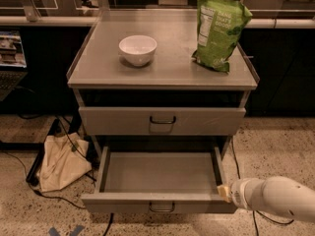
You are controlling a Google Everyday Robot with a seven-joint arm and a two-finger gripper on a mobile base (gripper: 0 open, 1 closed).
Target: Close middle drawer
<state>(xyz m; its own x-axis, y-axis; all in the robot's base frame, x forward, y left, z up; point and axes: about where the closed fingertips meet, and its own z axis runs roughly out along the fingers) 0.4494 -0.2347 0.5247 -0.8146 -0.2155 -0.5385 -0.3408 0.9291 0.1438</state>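
The middle drawer [160, 173] is a wide, shallow grey tray, pulled far out of the cabinet [162, 73] and empty inside. Its flat front [123, 203] faces me low in the view and carries a small dark loop handle [162, 208]. Above it, the taller top drawer [162, 120] is pushed in. My gripper [224, 192] comes in from the lower right on a white arm [275, 199]. Its pale tip sits at the right front corner of the middle drawer, touching or nearly touching the front panel. The lowest drawer is hidden.
A white bowl [138, 49] and a green snack bag [219, 29] stand on the cabinet top. A beige cloth bag [60, 162] and dark cables [69, 141] lie on the speckled floor at the left. Dark counters run behind the cabinet.
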